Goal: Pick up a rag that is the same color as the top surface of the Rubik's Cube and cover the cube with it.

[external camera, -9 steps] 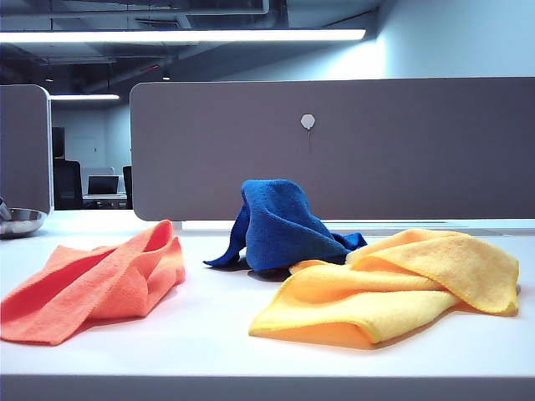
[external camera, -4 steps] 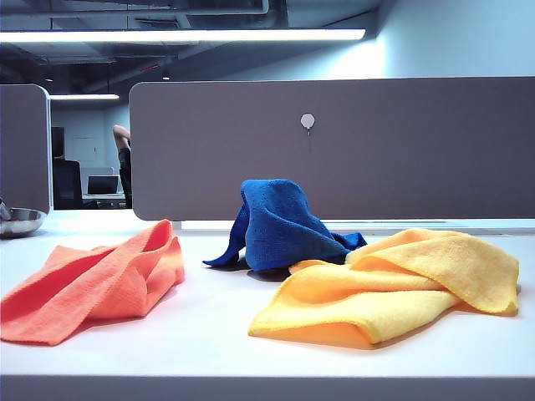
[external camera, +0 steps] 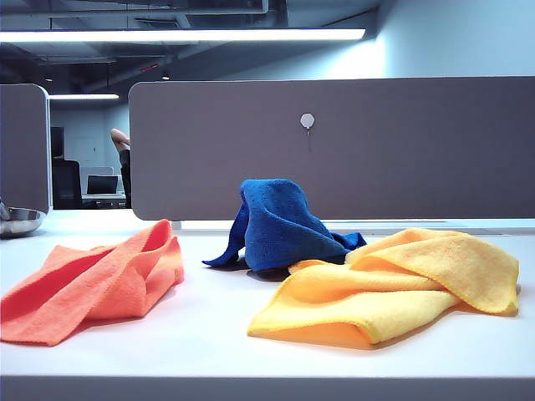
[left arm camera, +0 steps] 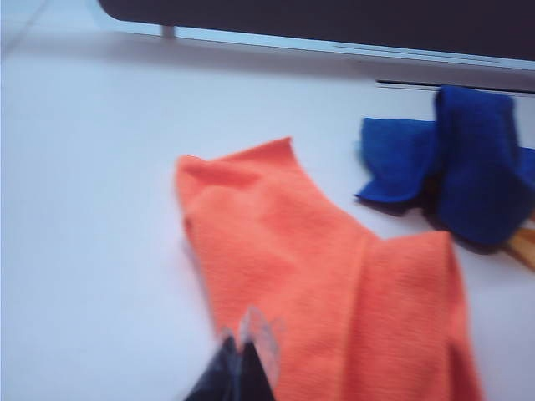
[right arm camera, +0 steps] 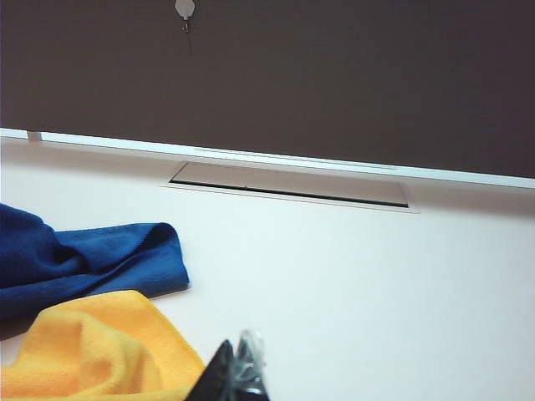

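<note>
Fingers closed on both grippers, holding nothing.
Left gripper (left arm camera: 248, 334) above orange cloth (left arm camera: 334, 284); right gripper (right arm camera: 242, 359) beside yellow cloth (right arm camera: 92, 351); rag (external camera: 280, 225) at table's twelve o'clock.

Only the fingertips of each arm are seen, and only in the wrist views. The left gripper (left arm camera: 249, 334) is shown as two dark, tapering fingers capped with pale, translucent tips, pressed together and blurred. The right gripper (right arm camera: 238, 359) is made the same way: black fingers ending in clear, glassy tips. No cables, screws or markings can be made out.
</note>
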`<move>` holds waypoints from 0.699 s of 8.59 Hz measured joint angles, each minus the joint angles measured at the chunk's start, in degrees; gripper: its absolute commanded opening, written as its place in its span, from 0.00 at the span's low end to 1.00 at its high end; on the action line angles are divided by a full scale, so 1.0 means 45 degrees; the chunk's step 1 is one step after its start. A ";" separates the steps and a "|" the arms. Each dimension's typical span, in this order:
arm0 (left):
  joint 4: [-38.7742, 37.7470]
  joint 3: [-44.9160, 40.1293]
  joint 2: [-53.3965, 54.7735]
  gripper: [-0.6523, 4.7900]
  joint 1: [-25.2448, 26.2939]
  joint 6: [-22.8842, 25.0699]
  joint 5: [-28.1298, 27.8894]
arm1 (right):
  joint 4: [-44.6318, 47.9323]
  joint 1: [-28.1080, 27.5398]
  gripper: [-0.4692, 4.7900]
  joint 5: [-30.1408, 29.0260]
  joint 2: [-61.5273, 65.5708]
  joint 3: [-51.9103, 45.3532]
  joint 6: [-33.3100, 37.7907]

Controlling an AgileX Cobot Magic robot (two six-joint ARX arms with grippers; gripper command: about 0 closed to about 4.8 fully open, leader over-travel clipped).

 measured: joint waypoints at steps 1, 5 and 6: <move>0.0024 0.0000 0.0000 0.11 0.0000 0.0083 -0.0335 | 0.0029 0.0000 0.09 0.0073 0.0000 0.0000 -0.0024; 0.0199 0.0000 0.0000 0.11 0.0010 0.0748 -0.1569 | 0.0675 -0.1569 0.09 -0.0078 0.0000 0.0000 -0.0597; 0.0223 -0.0005 0.0000 0.11 0.0010 0.0777 -0.1569 | 0.0680 -0.1729 0.09 -0.0301 0.0000 0.0000 -0.0593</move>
